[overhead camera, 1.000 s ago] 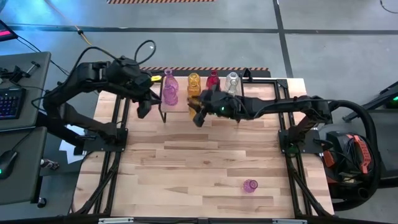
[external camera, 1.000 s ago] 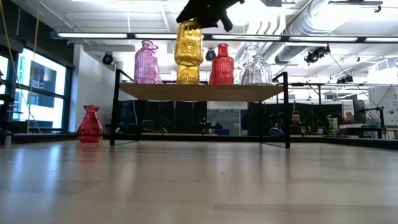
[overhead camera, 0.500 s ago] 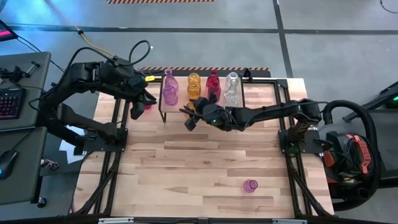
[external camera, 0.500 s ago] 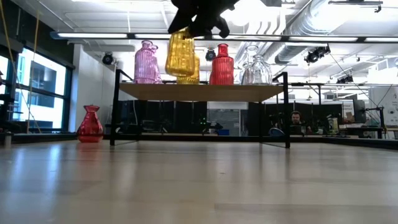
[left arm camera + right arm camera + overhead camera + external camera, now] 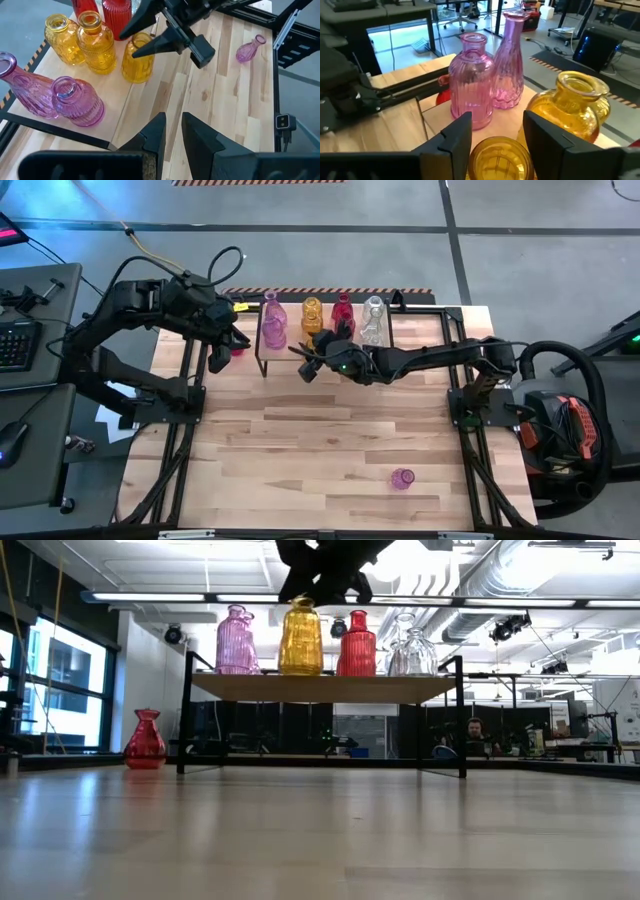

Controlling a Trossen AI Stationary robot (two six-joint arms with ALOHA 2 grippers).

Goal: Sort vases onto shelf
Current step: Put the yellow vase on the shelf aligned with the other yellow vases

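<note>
The left gripper (image 5: 217,357) hangs by the shelf's left end, fingers nearly together and empty. On the small wood-topped, black-legged shelf (image 5: 325,687) the ribbed yellow glass vase (image 5: 300,637) stands upright, the right gripper (image 5: 312,366) over it, fingers parted astride its neck (whether touching, unclear).

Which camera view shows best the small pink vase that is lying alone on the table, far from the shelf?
The high view: the pink vase lies alone on the table, unobstructed. The left wrist view also shows it, small, beyond the right gripper. The low and right wrist views do not show it.
</note>
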